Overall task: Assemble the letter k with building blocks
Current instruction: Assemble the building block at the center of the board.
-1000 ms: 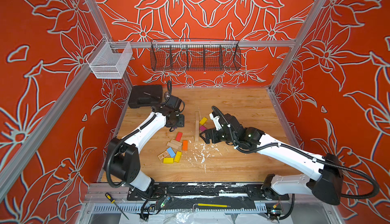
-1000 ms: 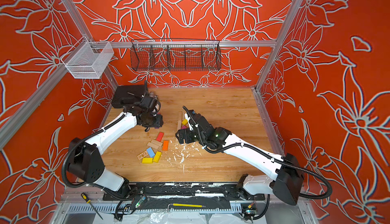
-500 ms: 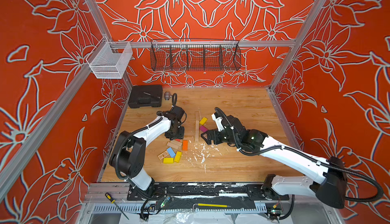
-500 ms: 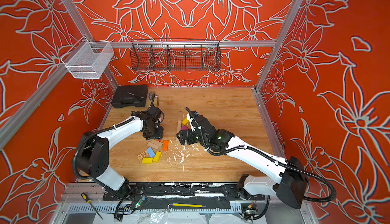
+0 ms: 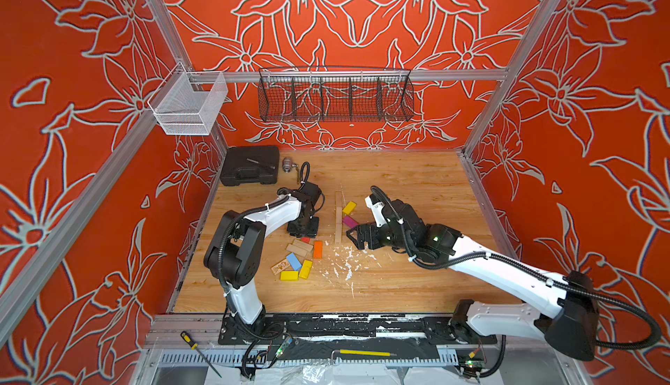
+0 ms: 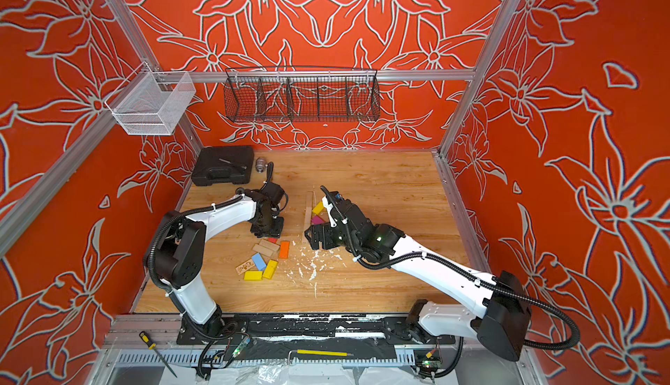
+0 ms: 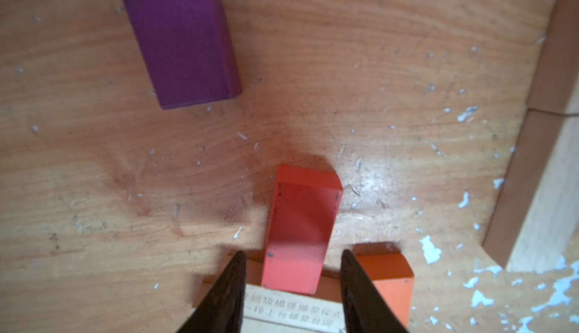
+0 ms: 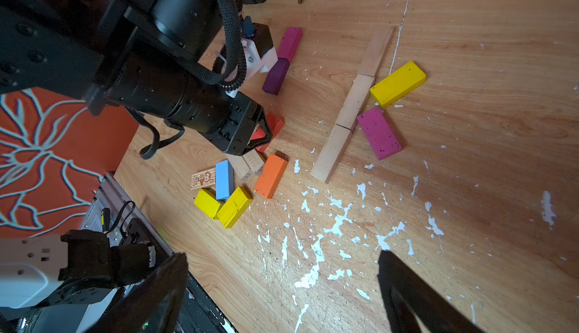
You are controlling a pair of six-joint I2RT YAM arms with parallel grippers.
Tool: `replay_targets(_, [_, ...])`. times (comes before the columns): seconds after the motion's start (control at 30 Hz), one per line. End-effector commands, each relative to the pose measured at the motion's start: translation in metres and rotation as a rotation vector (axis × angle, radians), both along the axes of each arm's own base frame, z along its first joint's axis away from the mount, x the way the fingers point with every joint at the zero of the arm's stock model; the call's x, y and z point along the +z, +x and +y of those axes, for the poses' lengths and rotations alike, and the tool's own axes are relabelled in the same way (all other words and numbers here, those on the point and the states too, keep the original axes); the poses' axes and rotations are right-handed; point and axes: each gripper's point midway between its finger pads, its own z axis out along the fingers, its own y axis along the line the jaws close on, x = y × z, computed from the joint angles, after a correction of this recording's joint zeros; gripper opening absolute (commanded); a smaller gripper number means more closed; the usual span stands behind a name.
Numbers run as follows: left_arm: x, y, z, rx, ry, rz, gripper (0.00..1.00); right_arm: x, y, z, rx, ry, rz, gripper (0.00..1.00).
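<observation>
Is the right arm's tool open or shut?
Open. In the right wrist view the right tool has its fingers spread wide, gripping nothing.

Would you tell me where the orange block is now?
In both top views the orange block lies flat left of centre, between the plain wooden blocks and the white flecks, close to the left gripper.

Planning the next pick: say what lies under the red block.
The red block lies on the bare table, with one end against a printed wooden block. Anything beneath its middle is covered.
</observation>
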Motion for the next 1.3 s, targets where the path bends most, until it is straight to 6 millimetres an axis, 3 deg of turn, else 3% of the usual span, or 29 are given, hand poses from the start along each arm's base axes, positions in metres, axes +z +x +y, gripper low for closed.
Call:
replay_targets(0.0, [-0.002, 0.005, 0.003, 0.013, 0.042, 0.002, 0.45, 0.004, 0.001, -0.003, -0.027, 0.014, -0.006, 0.96])
replay_targets(0.27, [-0.005, 0.007, 0.003, 0.028, 0.046, 0.008, 0.38, 0.004, 0.001, -0.003, -0.031, 0.014, -0.006, 0.97])
replay_targets(0.6, [-0.005, 0.005, 0.016, 0.103, 0.112, 0.013, 0.29, 0.004, 0.001, -0.003, -0.029, 0.013, -0.007, 0.97])
replay_targets(1.27, [-0.003, 0.016, 0.027, 0.140, 0.132, 0.003, 0.28, 0.005, 0.001, -0.003, -0.028, 0.014, -0.010, 0.97])
